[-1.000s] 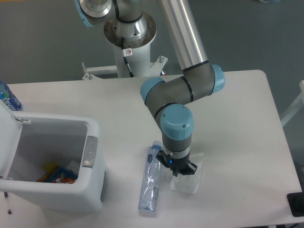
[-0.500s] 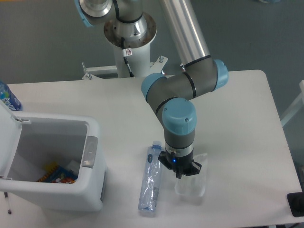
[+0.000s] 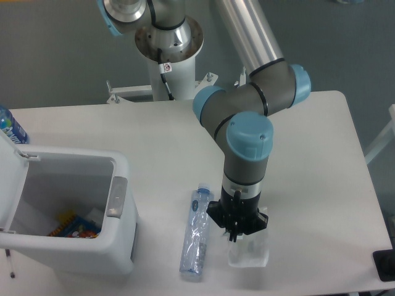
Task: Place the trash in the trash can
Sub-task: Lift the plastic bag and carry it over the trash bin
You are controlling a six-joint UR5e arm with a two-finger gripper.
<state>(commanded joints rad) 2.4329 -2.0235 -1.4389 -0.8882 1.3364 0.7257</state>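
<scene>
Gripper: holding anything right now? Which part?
Yes, the pouch. The gripper holds it by the top edge.

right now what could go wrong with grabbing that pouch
The claw holds the thin pouch only by the top edge, so it might drop it on the way to the trash can. The water bottle lies close beside it and could get knocked and roll.

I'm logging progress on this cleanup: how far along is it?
Early stage. The trash can is open, with colourful items inside. The gripper is holding the pouch. The clear bottle lies untouched on the table.
</scene>
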